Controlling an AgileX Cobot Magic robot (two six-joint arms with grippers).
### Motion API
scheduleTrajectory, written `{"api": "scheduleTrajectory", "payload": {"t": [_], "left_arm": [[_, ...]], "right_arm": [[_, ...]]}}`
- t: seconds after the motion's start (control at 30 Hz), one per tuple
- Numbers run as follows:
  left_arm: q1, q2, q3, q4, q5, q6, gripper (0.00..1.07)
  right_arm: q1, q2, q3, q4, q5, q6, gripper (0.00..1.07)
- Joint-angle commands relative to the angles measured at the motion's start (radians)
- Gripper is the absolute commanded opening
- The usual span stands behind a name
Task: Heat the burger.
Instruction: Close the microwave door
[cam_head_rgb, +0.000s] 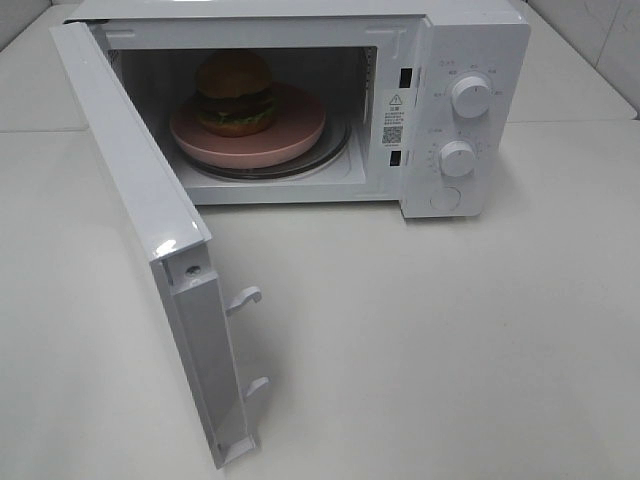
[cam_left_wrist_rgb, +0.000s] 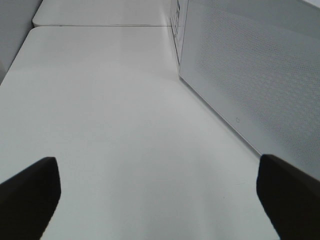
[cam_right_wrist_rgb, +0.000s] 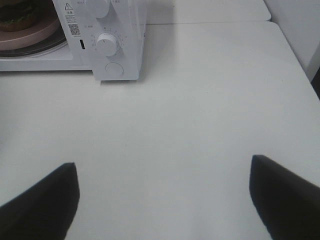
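Upper centre of the high view: burger on pink plate inside microwave, door open. My left claw and right claw both apart, empty, above tabletop.

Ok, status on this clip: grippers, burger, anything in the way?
Left gripper open, empty, beside the door. Right gripper open, empty, over table. Burger on pink plate inside microwave. Door wide open; nothing seen blocking it.

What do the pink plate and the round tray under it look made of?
Pink plate: probably plastic or matte ceramic, given its even colour with no glare. Round tray: likely clear glass, as it is see-through with a shiny rim.
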Motion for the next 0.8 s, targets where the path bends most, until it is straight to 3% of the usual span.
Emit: {"api": "scheduleTrajectory", "payload": {"t": [0.03, 0.43, 0.8], "left_arm": [[0.002, -0.016, 0.002, -0.008, -0.008, -0.001, 1.00], [0.002, -0.016, 0.002, -0.008, -0.008, -0.001, 1.00], [0.002, -0.016, 0.002, -0.008, -0.008, -0.001, 1.00]], "right_arm": [[0.000, -0.043, -0.005, -0.038, 0.017, 0.031, 0.89], [0.000, -0.100, 0.015, -0.161, 0.108, 0.100, 0.89], [0.001, -0.100, 0.024, -0.127, 0.102, 0.083, 0.89]]}}
